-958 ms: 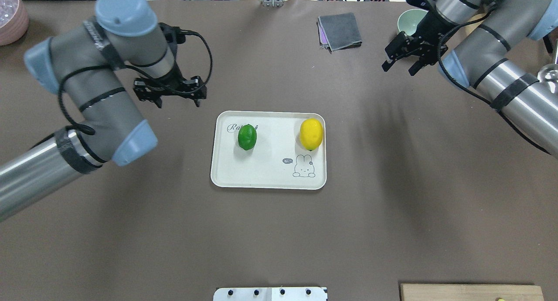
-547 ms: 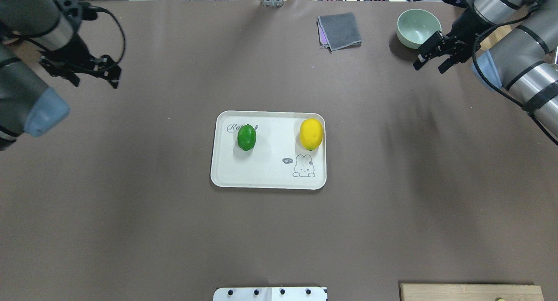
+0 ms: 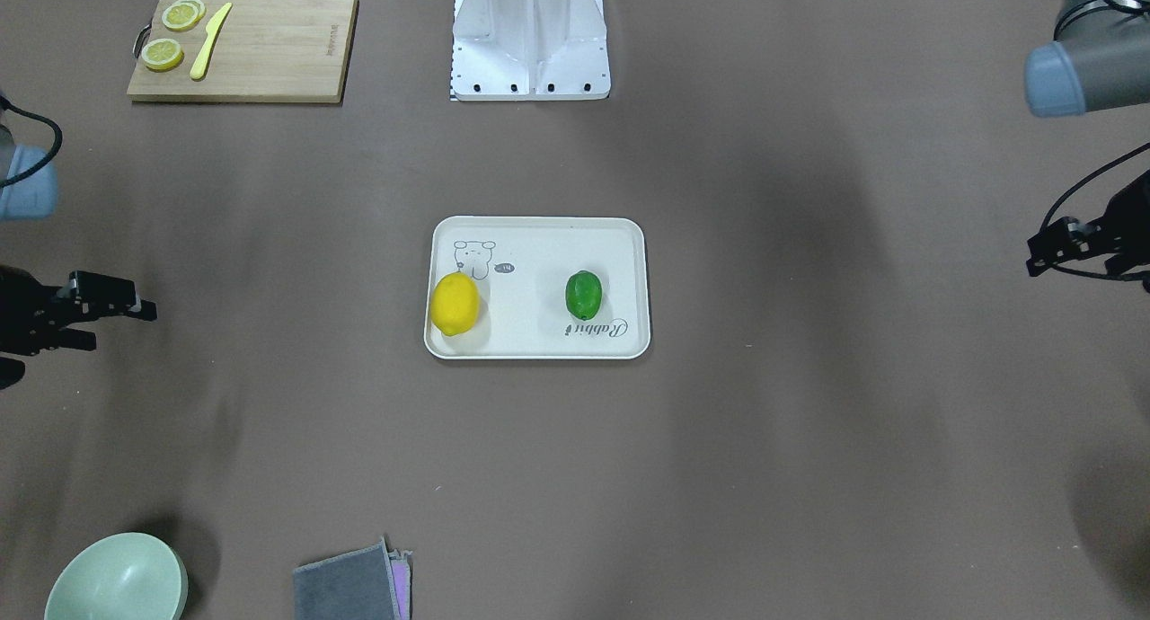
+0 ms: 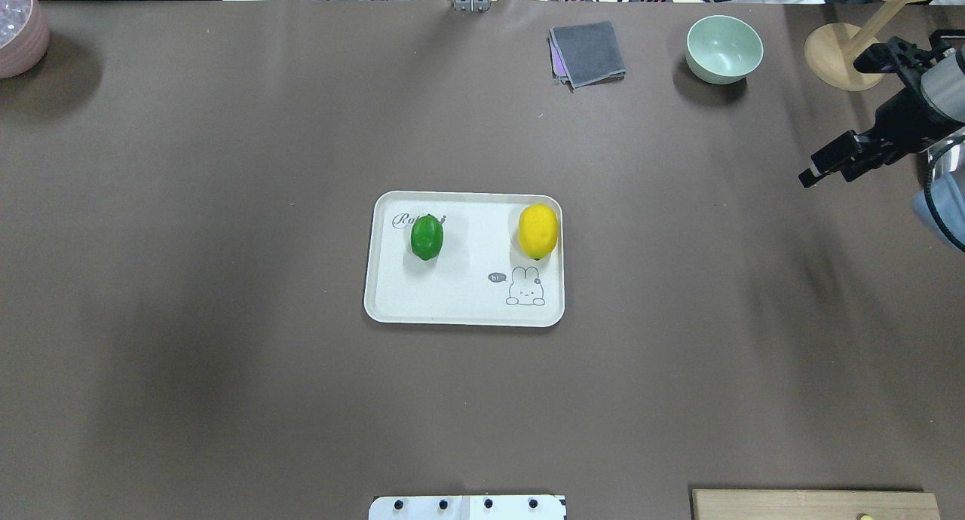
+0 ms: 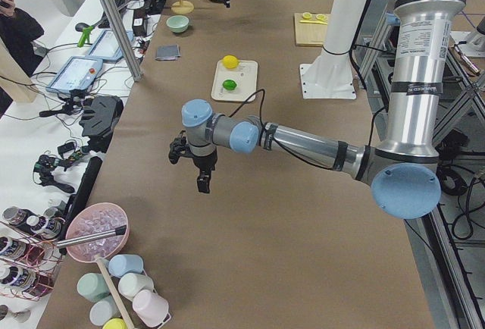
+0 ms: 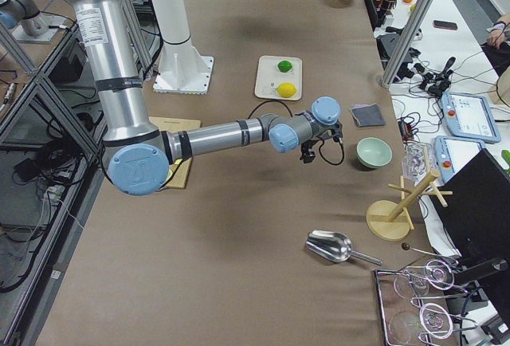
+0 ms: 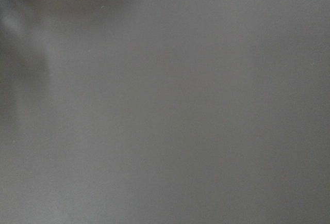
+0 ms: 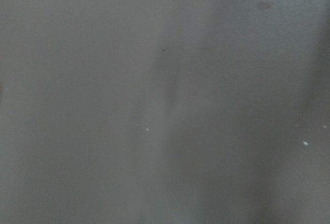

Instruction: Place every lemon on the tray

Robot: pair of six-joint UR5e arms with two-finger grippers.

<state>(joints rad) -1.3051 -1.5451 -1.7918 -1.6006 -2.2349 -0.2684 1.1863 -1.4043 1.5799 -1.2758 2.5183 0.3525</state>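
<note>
The off-white tray (image 4: pixel 467 294) lies mid-table and also shows in the front-facing view (image 3: pixel 530 243). The yellow lemon (image 4: pixel 538 231) (image 3: pixel 454 304) and the green lemon (image 4: pixel 427 237) (image 3: pixel 583 295) both rest on it, apart from each other. My right gripper (image 4: pixel 827 175) (image 3: pixel 108 325) is open and empty, far to the tray's right. My left gripper (image 3: pixel 1089 274) (image 5: pixel 189 170) is open and empty, far off the tray's left side and outside the overhead view. Both wrist views show only bare brown table.
A wooden cutting board (image 3: pixel 260 49) with lemon slices (image 3: pixel 163 54) and a yellow knife (image 3: pixel 208 54) lies near the robot base (image 3: pixel 530 45). A green bowl (image 4: pixel 724 47), grey cloth (image 4: pixel 588 53), wooden stand (image 4: pixel 833 56) and pink bowl (image 4: pixel 19 34) line the far edge.
Both arms have drawn outward away from the tray. The left arm has left the overhead view; the right gripper has moved right and nearer the robot. The lemons have not moved.
</note>
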